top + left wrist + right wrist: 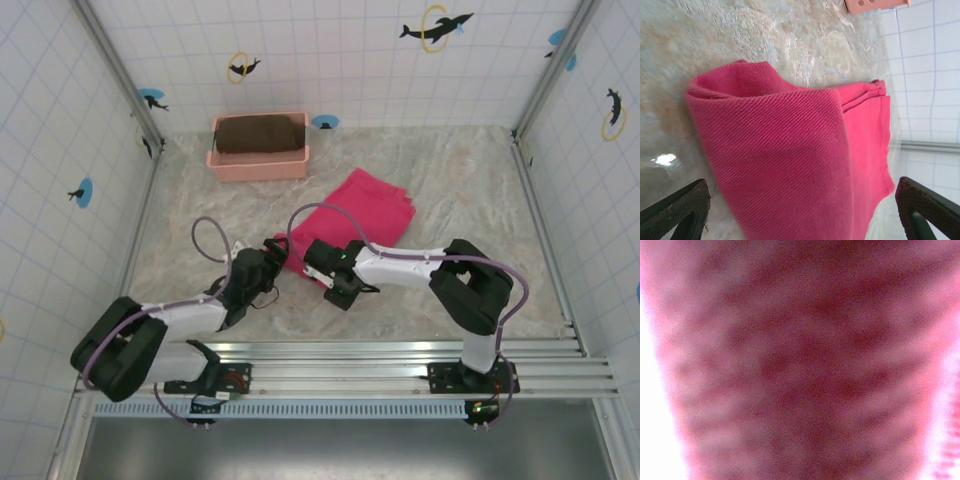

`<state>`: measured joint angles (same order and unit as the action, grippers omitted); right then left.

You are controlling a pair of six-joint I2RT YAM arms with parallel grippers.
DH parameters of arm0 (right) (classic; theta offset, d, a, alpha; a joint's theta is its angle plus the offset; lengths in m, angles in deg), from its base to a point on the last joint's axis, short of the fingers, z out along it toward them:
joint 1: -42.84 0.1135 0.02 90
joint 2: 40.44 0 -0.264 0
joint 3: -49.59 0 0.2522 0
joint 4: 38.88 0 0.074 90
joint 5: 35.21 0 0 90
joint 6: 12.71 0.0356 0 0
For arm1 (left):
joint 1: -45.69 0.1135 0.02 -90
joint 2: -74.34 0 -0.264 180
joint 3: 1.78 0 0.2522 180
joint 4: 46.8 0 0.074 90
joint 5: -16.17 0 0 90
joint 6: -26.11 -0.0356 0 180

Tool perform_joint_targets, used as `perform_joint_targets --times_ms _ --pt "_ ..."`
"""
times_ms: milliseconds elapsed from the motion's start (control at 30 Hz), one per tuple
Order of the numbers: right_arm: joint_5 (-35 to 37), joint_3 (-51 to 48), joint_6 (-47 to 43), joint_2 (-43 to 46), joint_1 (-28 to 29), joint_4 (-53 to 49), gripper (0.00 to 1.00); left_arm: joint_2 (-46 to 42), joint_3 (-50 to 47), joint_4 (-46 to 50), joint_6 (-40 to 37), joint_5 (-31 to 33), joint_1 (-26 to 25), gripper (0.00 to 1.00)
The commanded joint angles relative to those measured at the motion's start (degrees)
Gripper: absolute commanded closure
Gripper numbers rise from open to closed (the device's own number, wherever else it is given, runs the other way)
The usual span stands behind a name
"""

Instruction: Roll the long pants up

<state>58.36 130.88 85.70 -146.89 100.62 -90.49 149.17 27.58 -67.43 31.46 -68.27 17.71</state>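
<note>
Right wrist view: the long pants (800, 360) register as an unfocused magenta blur; no fold or seam resolves. Top view: the right gripper (312, 258) covers the cloth's near corner, its fingertips hidden beneath its own body; grip undetermined. Left wrist view: the left gripper (801, 195) has both fingers (680, 210) cropped by the bottom edge, as is the cloth; the basket (875, 5) is cropped at the top.

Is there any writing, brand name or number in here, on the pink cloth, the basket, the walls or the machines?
No readable text anywhere.
Dolphin stickers on the wall tiles: pictures with rings, no letters.
Long pants: plain, no label visible.
Basket: no marking visible.
Robot arms: no lettering that can be made out.
</note>
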Motion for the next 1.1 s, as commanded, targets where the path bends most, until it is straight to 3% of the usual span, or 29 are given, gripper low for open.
perform_joint_targets --times_ms 0,300,333,367,433,467,533,633,667,767,867,1067 --pt "-6.60 -0.59 0.25 -3.96 0.32 0.09 1.00 5.72 -0.04 -11.42 4.19 -0.86 -2.14 0.03" --pt "-5.17 -0.90 0.39 -2.98 0.75 -0.06 1.00 21.95 1.97 -21.33 3.40 -5.04 -2.25 0.06" --pt "-5.03 -1.03 0.23 -2.93 0.80 -0.03 1.00 22.90 2.44 -21.73 2.37 -5.72 -2.12 0.14" --pt "-4.85 -1.21 0.01 -2.88 0.76 -0.14 1.00 24.08 3.11 -22.05 1.07 -7.01 -1.80 0.29" --pt "-4.61 -1.57 -0.05 -2.66 0.68 0.05 1.00 26.37 4.66 -23.32 -1.90 -10.45 -1.11 0.83" --pt "-4.39 -1.80 -0.05 -2.54 0.69 0.18 1.00 27.71 5.50 -23.44 -2.64 -12.68 -1.18 1.00" --pt "-3.64 -2.29 0.00 -2.27 0.68 0.71 1.00 29.64 6.43 -23.85 -3.73 -15.54 0.96 1.00" --pt "-1.51 -2.58 0.59 -1.94 0.42 0.56 1.00 28.15 7.58 -12.64 -4.62 -18.29 1.14 1.00" --pt "-0.45 -2.41 0.96 -1.55 0.25 0.20 0.97 25.72 8.41 -4.53 -6.02 -18.46 1.21 1.00" --pt "3.76 -1.74 2.17 1.46 0.15 -1.28 0.40 15.97 14.71 29.01 -12.51 -14.75 1.19 1.00" --pt "7.91 -0.72 3.57 6.65 0.39 -3.21 0.04 11.46 21.93 49.60 -17.51 -11.07 1.04 1.00" --pt "14.96 2.01 6.45 15.66 3.54 -7.67 0.01 17.62 34.38 71.12 -19.56 -9.57 -0.17 1.00"
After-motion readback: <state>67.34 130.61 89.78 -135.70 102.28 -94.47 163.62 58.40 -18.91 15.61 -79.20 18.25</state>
